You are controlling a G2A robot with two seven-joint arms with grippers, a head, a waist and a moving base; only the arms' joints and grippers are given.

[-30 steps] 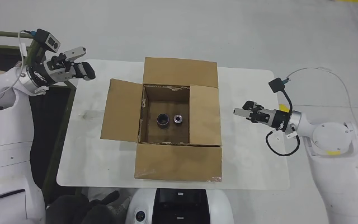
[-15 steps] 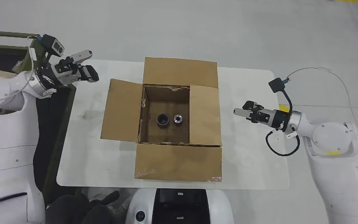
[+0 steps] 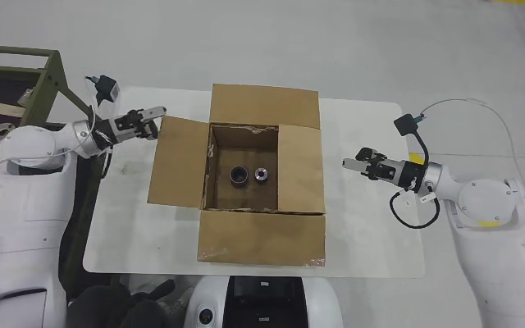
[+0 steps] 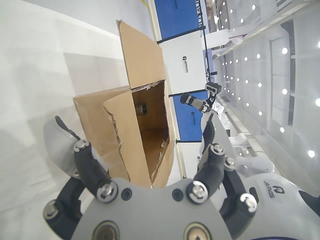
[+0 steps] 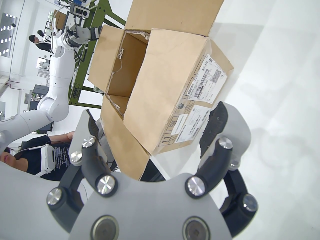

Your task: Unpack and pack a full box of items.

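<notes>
In the centre of the top view, the box (image 3: 261,238) sits with all four flaps folded open, I'd guess so the arms get a clean reach down to the dark ring (image 3: 239,174) and the silvery piece (image 3: 260,173) lying side by side on its floor (I count just those two inside). Further out, the right gripper (image 3: 351,161) at mid-right and the left gripper (image 3: 154,121) at upper left flank the box, both with fingers spread and holding nothing, probably poised to go in.
</notes>
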